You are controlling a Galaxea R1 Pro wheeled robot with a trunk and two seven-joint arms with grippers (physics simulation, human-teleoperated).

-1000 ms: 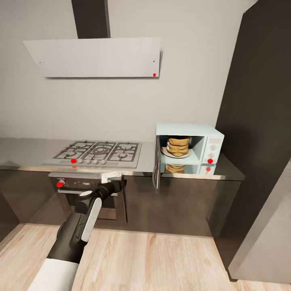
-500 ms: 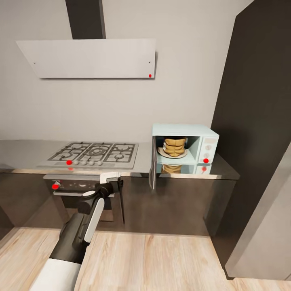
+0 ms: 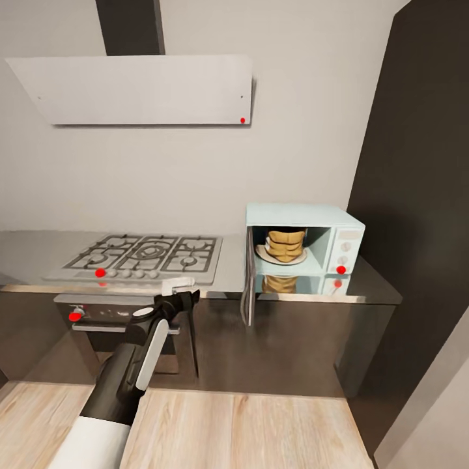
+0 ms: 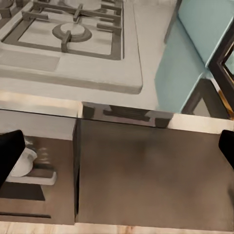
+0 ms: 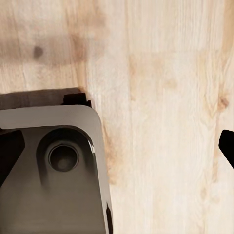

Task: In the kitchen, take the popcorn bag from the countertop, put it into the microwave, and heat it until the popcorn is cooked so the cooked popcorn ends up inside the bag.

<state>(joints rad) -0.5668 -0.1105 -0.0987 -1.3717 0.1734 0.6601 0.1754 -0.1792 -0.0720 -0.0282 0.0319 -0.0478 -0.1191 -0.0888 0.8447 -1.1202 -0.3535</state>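
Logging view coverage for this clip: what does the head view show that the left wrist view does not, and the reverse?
Head view alone: the golden-tan crumpled popcorn bag on a plate inside the pale mint-blue microwave, its dark glass door swung open, and the flat grey extractor hood on the wall.

Left wrist view alone: a close look down the dark cabinet front, with the left gripper's black fingertips spread wide at the frame edges.

Both: the steel gas hob, the grey brushed-steel countertop and part of the microwave.
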